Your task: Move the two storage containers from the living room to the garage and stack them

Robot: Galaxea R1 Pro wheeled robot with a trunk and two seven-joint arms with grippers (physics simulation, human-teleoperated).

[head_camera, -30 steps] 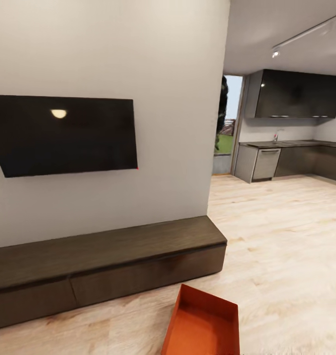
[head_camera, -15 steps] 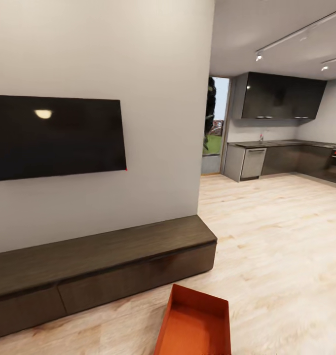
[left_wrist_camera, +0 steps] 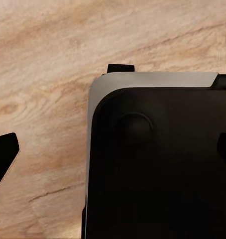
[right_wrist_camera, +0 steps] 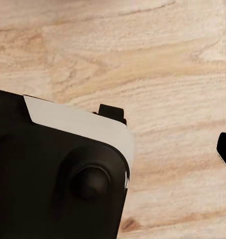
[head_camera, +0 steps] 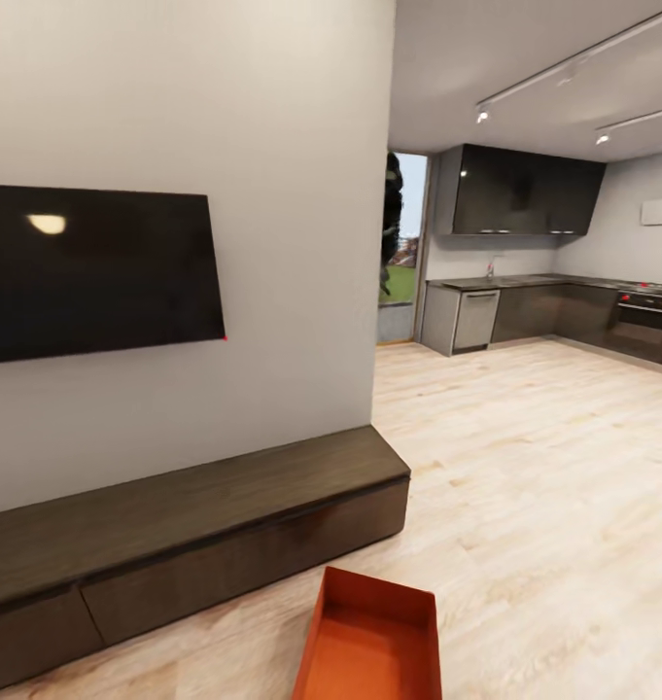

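While we face the wall TV (head_camera: 92,272) | one orange-red storage container (head_camera: 371,644) lies on the wood plank floor (head_camera: 544,467) just before the long dark cabinet (head_camera: 185,544) beneath it | we cannot tell the right gripper's jaw state.

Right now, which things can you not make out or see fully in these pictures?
- Storage container, head view: its near end is cut off by the picture's bottom edge.
- TV, head view: left part cut off by the picture's edge.
- Left hand, left wrist view: only its two dark fingertips show, wide apart at the edges.
- Right hand, right wrist view: one fingertip; open or shut cannot be told.
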